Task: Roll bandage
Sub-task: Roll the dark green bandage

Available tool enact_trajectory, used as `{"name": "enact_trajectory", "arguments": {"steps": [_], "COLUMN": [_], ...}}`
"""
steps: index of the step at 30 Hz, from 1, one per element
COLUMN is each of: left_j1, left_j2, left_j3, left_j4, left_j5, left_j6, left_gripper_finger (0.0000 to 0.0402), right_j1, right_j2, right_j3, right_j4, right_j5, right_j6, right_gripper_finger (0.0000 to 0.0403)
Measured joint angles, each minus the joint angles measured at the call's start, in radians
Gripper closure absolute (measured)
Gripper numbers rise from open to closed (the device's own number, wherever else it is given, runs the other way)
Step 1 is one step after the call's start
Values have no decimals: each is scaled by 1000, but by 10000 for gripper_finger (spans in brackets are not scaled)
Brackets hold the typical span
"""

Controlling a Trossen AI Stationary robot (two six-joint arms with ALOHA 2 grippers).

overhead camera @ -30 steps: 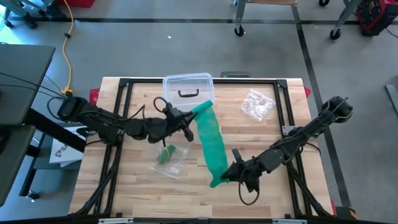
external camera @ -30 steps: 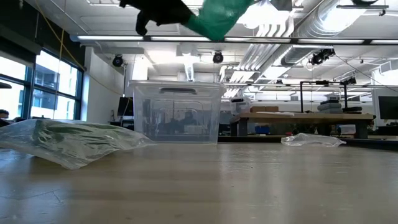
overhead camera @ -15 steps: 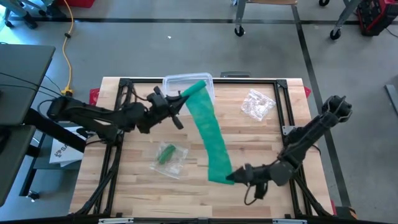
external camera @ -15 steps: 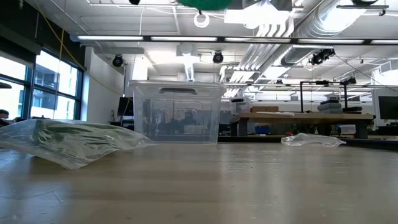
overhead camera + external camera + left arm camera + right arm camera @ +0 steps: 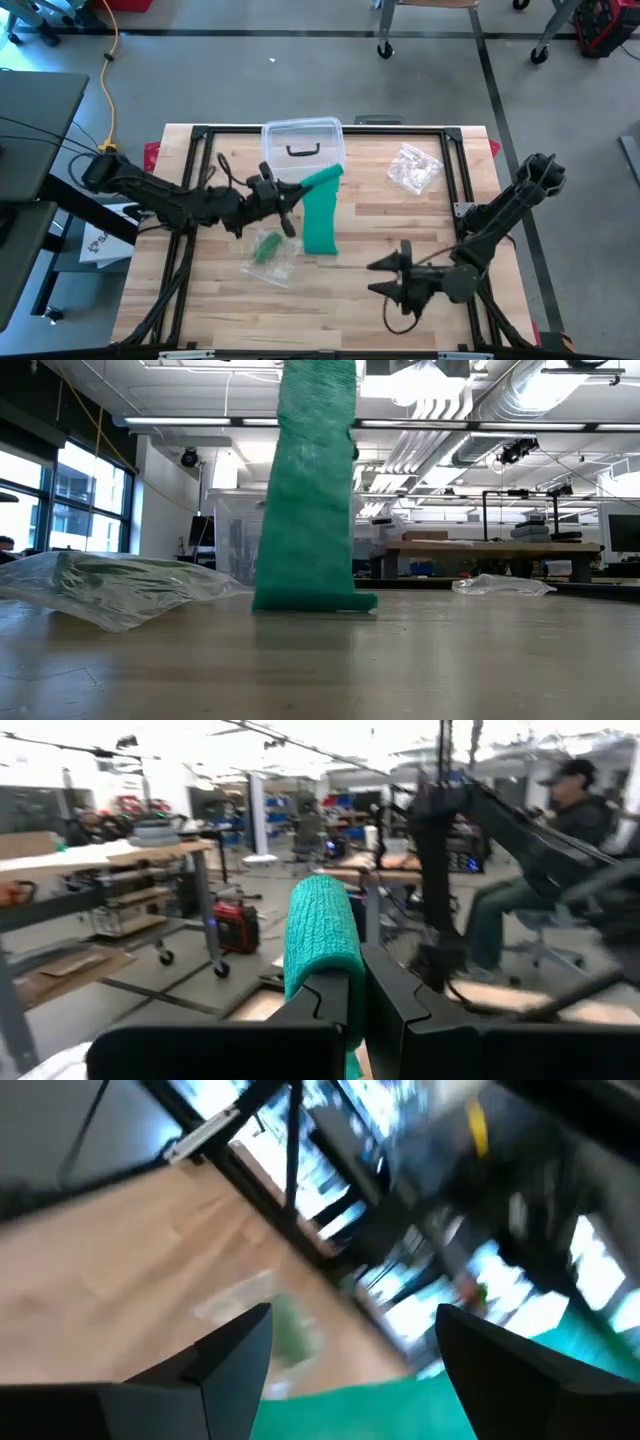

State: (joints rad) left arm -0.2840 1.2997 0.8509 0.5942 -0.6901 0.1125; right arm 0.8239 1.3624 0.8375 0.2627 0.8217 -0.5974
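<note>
A green knitted bandage (image 5: 320, 215) hangs as a loose strip from my left gripper (image 5: 295, 195), which is shut on its upper end near the table's middle. Its lower end (image 5: 315, 600) rests on the wooden table (image 5: 440, 215). In the left wrist view the bandage's rolled upper end sticks out ahead of the shut fingers. My right gripper (image 5: 385, 276) stands open toward the near right, apart from the bandage and with nothing between its fingers. In the right wrist view its own fingers (image 5: 225, 1355) spread wide, with green cloth (image 5: 400, 1410) beyond them. My left gripper pinches the bandage's upper end (image 5: 335, 970) between its two fingers. The fingers lie about level and come from the table's left. The strip hangs slack from its rolled end beyond their tips, its lower end (image 5: 322, 246) on the table.
A clear plastic box (image 5: 302, 145) stands at the far edge behind the bandage. A plastic bag holding a green roll (image 5: 270, 255) lies at the near left. A crumpled clear bag (image 5: 415, 168) lies at the far right. A person (image 5: 560, 840) sits beyond the table.
My right gripper has opened and let go of the bandage's lower end, then drawn back a little toward the table's right edge and turned its wrist. The strip, first stretched between both grippers, has dropped and now hangs from my left gripper with its end on the table.
</note>
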Motion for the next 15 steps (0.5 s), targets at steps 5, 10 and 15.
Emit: {"name": "enact_trajectory", "arguments": {"steps": [5,10,15], "left_j1": [-60,-90,-92], "left_j2": [58,98,111], "left_j3": [0,0,0], "left_j4": [4,8,9], "left_j5": [-1,-59,-157], "left_j6": [-5,-5,-7], "left_gripper_finger": [396,396,396], "right_j1": [-59,-219,-406], "right_j2": [6,101,268], "right_j3": [0,0,-1], "right_j4": [-197,-261,-124], "right_j5": [-183,-451,-530], "right_j6": [483,678,668], "right_gripper_finger": [132,170,281]}}
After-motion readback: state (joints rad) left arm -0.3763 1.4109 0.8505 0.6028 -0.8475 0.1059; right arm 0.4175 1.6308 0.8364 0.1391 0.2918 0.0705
